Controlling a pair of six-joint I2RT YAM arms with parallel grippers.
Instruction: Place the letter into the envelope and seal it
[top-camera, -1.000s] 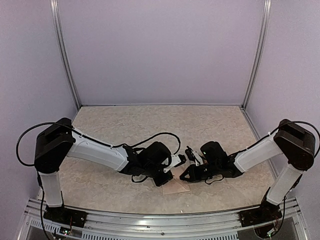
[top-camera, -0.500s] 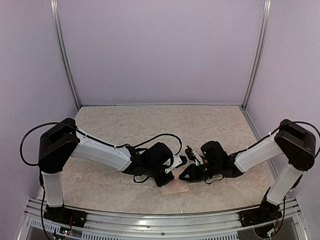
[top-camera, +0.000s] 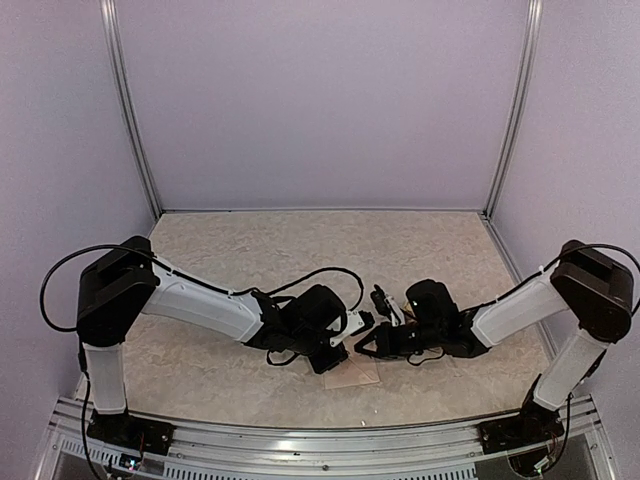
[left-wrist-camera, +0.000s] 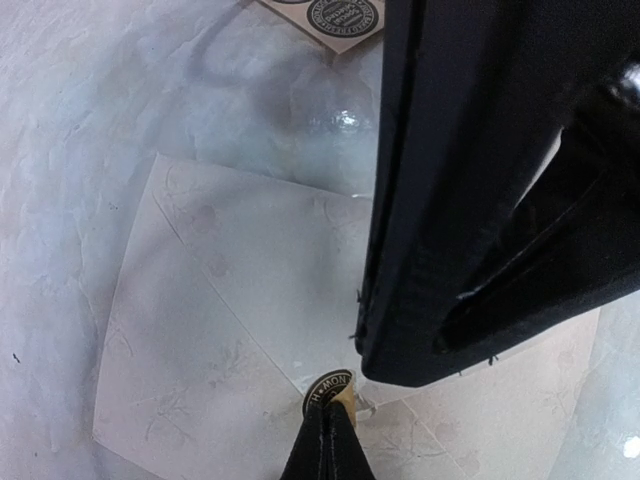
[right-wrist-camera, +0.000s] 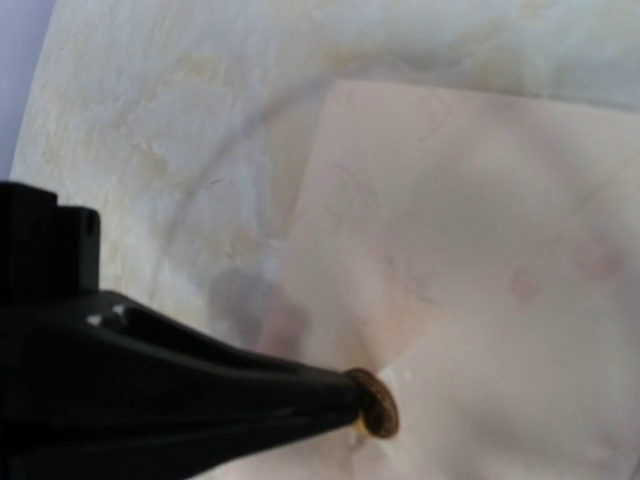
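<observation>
Envelope pale cream w/ faint mottling. Sticker dk brown, pale lettering round rim. Desk marbled beige & white.

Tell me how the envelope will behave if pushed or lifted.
The envelope lies flat and thin on the table, so it is probably light and would slide at a nudge. Being paper, it would likely bend if lifted by one corner. Its flap may lift until the sticker holds.
</observation>
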